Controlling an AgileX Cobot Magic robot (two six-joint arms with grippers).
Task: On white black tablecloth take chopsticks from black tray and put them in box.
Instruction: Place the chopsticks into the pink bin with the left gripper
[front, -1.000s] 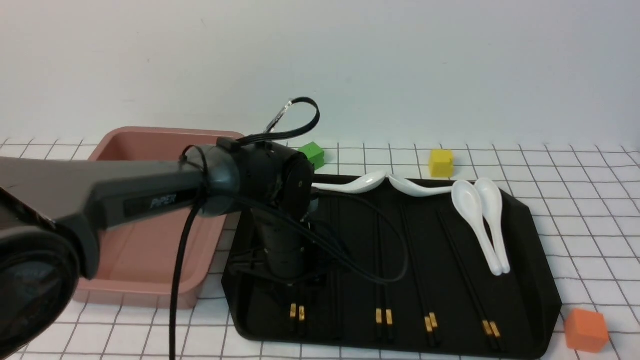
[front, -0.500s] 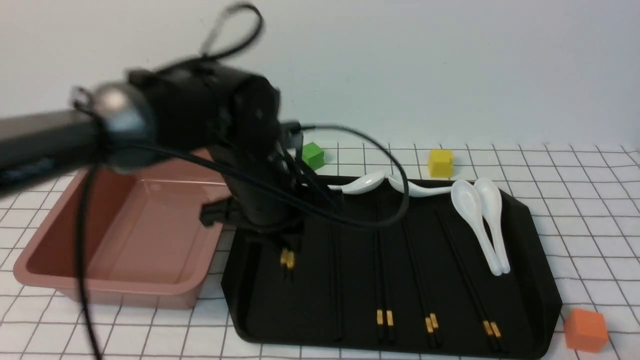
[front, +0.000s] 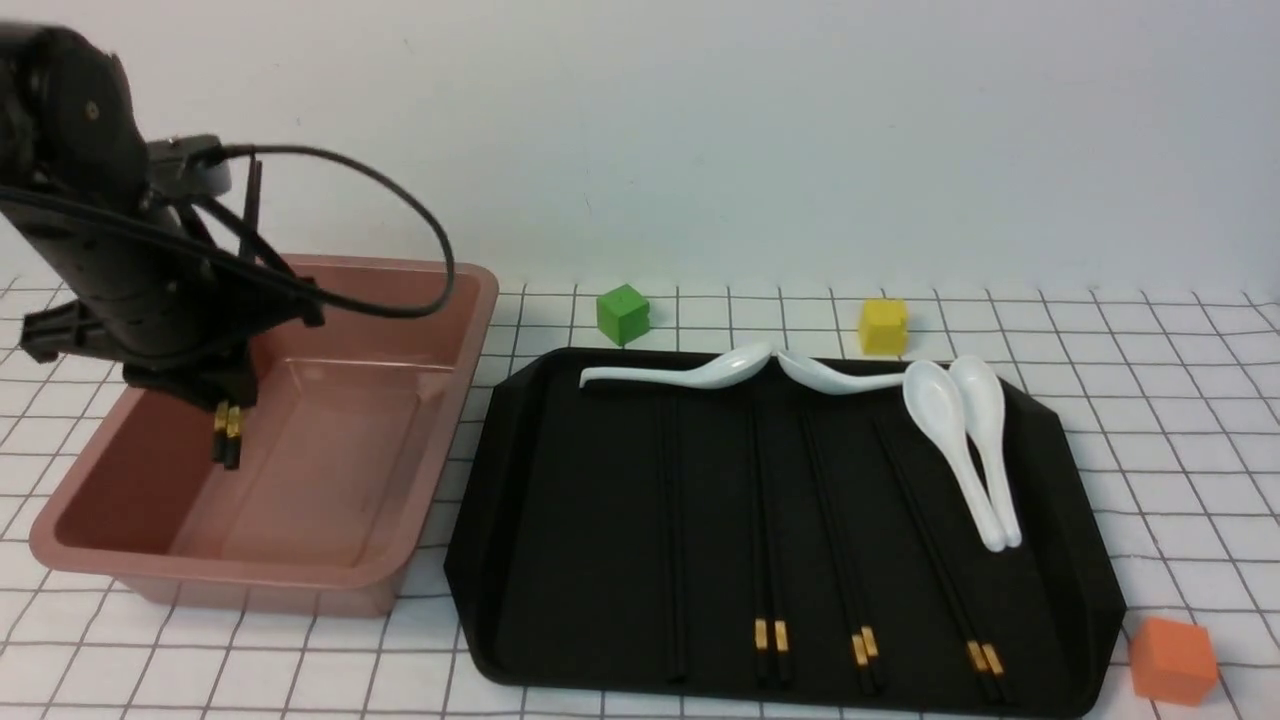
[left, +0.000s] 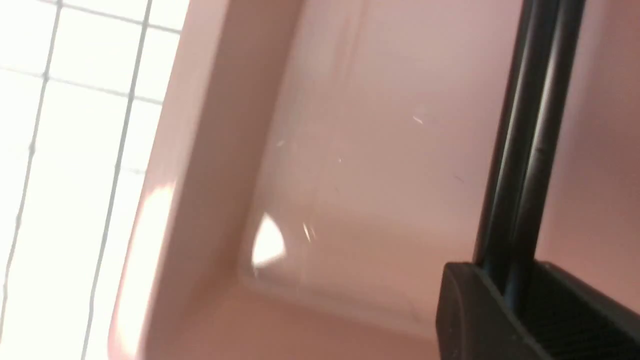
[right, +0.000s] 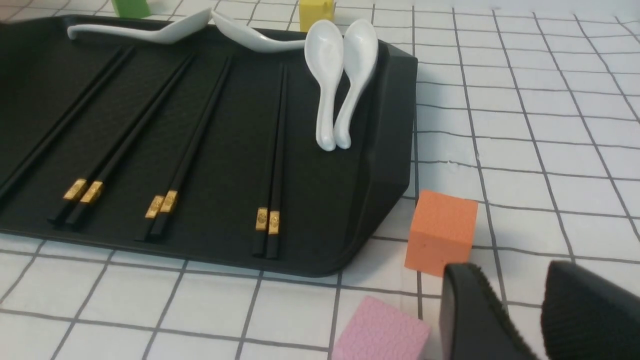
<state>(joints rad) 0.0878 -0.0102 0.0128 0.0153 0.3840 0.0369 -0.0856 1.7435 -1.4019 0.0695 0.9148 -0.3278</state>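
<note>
My left claw was clenched on one pair of chopsticks, the two pinched side by side. Their gold-banded ends stuck out just in front of it, inside the box, seemingly clear of the floor. I judged the main risk was right there: the pair was nearly level, but letting go from that height could make them bounce, split, or lean against the nearest wall and tip over the rim. The thin ends reached out behind the claw beside its cable, which might snag them. The wrist body hid the jaws from the front, and the wrist camera showed neither end of the pair.

Well off to the claw's right, the black tray sat on the tablecloth with other pairs waiting by the spoons. The pair nearest the claw showed no gold band I could make out. Farthest away, my right claw stood released and empty near an orange cube; a pink cube was cut off.
</note>
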